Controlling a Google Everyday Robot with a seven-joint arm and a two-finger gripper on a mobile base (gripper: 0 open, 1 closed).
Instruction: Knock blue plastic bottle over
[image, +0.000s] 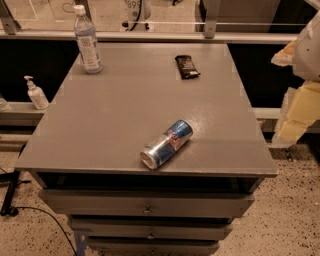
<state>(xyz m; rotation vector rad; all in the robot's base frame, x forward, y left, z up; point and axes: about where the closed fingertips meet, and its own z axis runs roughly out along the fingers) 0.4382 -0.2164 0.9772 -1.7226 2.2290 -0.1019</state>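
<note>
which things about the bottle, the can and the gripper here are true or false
The water bottle stands upright at the far left corner of the cabinet top. True.
The can stands upright. False: it lies on its side near the front edge.
The gripper touches the water bottle. False: it is at the right edge of the view, beside the cabinet, apart from the bottle.
A dark wrapper lies near the far edge. True.
The pump bottle sits on the cabinet top. False: it stands on a ledge to the left.

Blue plastic bottle (87, 40) upright, table (125, 110) back-left (can (166, 143) lies front); jaws far rt.
</note>
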